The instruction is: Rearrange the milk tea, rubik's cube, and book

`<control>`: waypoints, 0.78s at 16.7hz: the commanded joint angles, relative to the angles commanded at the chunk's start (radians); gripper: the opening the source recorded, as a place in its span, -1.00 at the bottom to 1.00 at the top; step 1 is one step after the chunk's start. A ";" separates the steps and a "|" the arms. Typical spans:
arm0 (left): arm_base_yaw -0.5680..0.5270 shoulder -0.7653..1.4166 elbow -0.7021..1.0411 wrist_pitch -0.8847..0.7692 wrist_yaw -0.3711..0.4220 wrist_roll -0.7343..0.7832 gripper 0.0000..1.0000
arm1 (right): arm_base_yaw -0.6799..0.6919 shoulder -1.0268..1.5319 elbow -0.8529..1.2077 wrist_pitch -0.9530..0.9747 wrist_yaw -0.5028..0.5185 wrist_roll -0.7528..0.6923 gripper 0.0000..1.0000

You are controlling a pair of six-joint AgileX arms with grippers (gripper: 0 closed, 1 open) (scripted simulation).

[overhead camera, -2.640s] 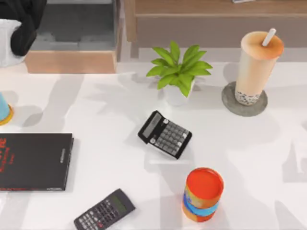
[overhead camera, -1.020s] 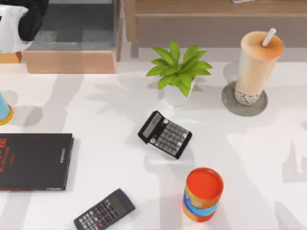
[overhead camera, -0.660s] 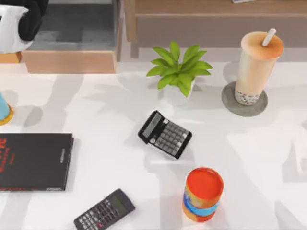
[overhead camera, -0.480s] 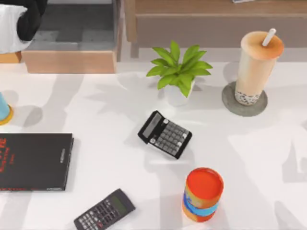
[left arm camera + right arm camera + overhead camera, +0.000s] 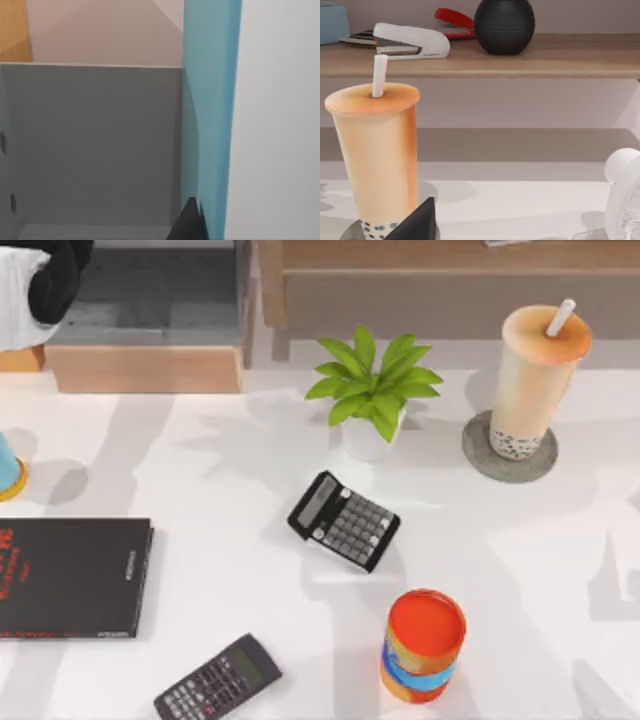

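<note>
Top view: milk tea [image 5: 538,375] already parked on its coaster [image 5: 478,452], upper right.
Left gripper [image 5: 40,285] upper left has the book [image 5: 210,100] pinched; right gripper's grip, can't tell; book and cube left, I reckon.

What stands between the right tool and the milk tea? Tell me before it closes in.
Nothing visible. In the right wrist view the milk tea stands upright on its grey coaster directly ahead, with a dark fingertip low in front of it and only bare table between. The plant and the orange-lidded can stand off to the left.
</note>
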 joint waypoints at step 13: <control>-0.084 -0.538 -0.530 0.013 -0.018 0.627 -1.00 | 0.000 0.000 0.000 0.000 0.000 0.000 1.00</control>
